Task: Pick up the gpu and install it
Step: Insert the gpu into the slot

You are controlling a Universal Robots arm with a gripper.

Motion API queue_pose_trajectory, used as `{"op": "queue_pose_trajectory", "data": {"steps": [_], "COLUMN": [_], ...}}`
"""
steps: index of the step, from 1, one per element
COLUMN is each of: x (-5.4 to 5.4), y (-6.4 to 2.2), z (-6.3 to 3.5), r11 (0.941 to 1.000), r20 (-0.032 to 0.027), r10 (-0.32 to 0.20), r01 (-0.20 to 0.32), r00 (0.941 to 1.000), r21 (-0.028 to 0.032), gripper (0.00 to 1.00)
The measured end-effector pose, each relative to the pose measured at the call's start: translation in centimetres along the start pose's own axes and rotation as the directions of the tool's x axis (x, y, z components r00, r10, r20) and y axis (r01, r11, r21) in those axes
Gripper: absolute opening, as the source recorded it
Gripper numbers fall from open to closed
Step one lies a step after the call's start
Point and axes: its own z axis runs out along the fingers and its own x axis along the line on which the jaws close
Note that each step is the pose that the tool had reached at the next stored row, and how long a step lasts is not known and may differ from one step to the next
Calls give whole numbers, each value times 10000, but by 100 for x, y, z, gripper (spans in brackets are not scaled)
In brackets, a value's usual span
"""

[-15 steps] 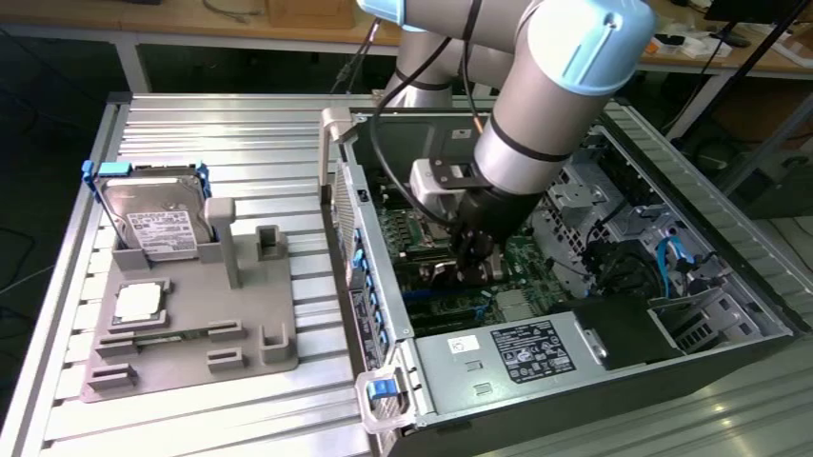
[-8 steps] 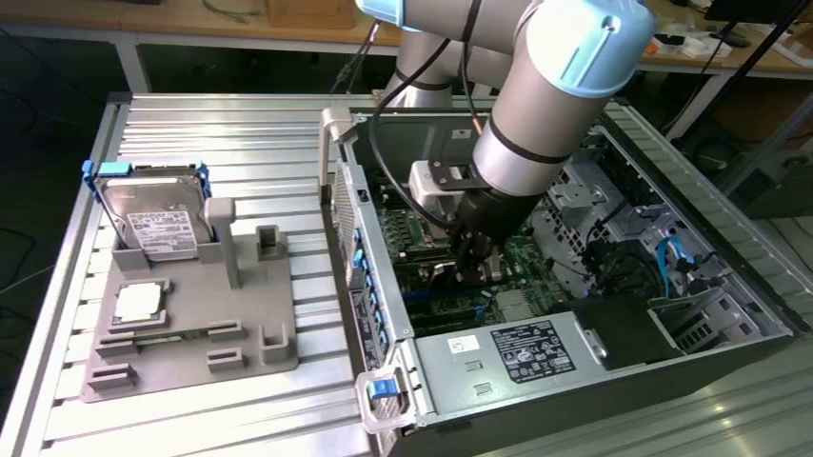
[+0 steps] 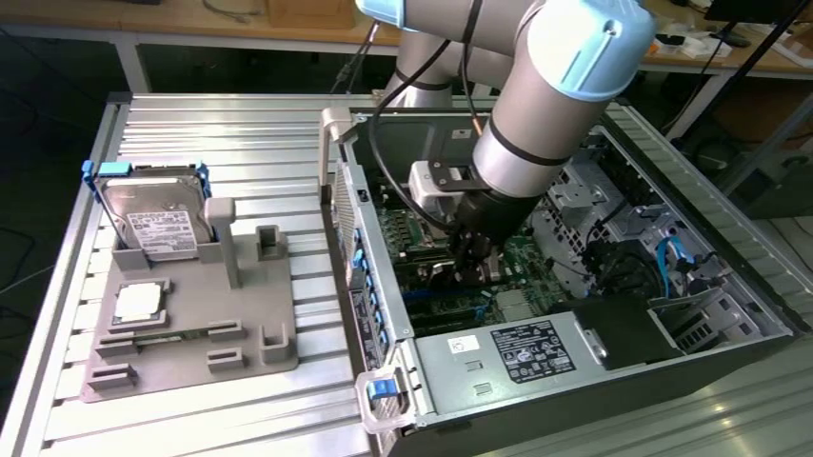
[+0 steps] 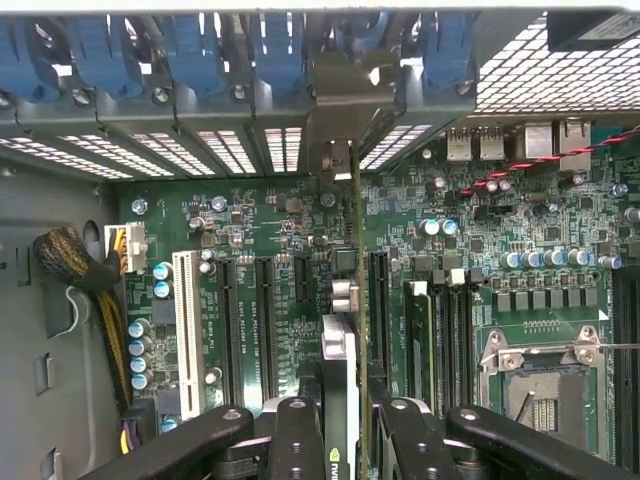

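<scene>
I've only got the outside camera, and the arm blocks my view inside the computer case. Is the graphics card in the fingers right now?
Observer: Yes. On the wrist camera the graphics card stands edge-on between the two fingers.
Operator: Where is it over the board?
Observer: It runs along the motherboard between black slots. The long white slot is a few slots off and bare.
Operator: And the bracket end?
Observer: The metal bracket is up at the case's rear wall, among the vented slot covers. I cannot tell whether the card is fully seated.
</scene>
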Motion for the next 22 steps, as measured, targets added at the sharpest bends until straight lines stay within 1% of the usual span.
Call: {"op": "queue_pose_trajectory", "data": {"steps": [2, 3, 6, 7, 10, 16, 22], "x": [0, 0, -1, -1, -1, 1, 2], "y": [-3, -9, -31, -31, -21, 12, 20], "z": [1, 2, 2, 2, 7, 18, 27], "r11": [10000, 10000, 9999, 9999, 9999, 9999, 9999], "r20": [0, 1, 8, 9, 13, 42, 45], "r10": [0, 0, 7, 7, 6, 5, 5], "r01": [0, 0, -7, -7, -5, -4, -4], "r00": [10000, 10000, 10000, 10000, 10000, 10000, 10000], "r21": [-10, -26, -110, -116, -116, -115, -118], "gripper": [27, 27, 27, 27, 27, 27, 27]}}
